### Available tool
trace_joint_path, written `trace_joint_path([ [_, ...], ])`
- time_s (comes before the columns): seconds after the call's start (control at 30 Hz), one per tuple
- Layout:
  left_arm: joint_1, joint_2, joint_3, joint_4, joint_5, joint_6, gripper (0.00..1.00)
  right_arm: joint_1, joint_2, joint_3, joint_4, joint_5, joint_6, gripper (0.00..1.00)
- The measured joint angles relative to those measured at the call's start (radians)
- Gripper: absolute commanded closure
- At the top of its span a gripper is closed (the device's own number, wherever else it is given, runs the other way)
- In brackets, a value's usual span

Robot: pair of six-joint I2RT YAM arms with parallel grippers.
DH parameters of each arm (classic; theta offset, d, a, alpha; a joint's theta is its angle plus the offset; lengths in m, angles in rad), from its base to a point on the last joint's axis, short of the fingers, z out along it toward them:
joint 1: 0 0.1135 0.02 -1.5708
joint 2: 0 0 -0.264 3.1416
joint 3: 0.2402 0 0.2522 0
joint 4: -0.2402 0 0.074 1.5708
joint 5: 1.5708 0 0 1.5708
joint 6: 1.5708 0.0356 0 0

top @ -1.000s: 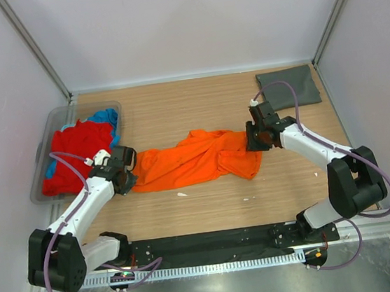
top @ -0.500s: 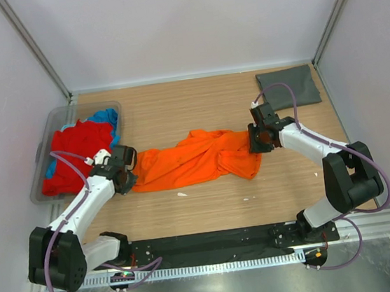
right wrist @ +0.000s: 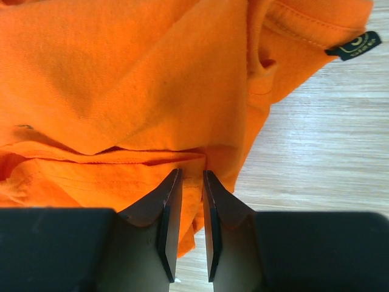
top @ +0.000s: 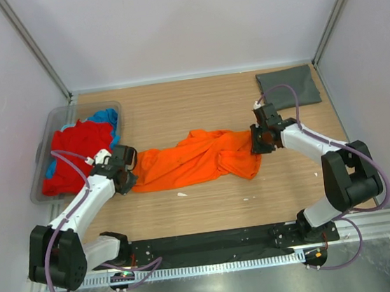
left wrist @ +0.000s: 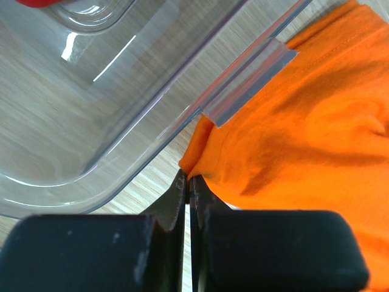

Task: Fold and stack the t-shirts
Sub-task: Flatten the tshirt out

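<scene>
Nearest, the left claw (left wrist: 187,181) is pinching, jaws together, a corner of the orange t-shirt (top: 189,159), which is lying stretched on the worktop (top: 177,113) between both claws. The right claw (right wrist: 188,176) is straddling a hem (right wrist: 152,159), jaws narrowly apart; whether it is gripping is unclear. Pulling evenly should be keeping the cloth taut. Only the overhead view is showing the grey t-shirt (top: 288,87) beyond the right claw.

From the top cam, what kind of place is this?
Probably a lab robot test cell: wooden tabletop boxed in by plain white panels, a left arm and right arm bolted to a rail at its near edge, clear tub of t-shirts.
</scene>
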Motion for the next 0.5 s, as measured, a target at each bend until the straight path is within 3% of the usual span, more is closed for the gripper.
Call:
trace_joint_path([
  [0.5, 0.000, 0.010, 0.001, 0.000, -0.006, 0.003, 1.00, -0.001, 0.032, -0.011, 0.032, -0.023, 0.001, 0.63],
])
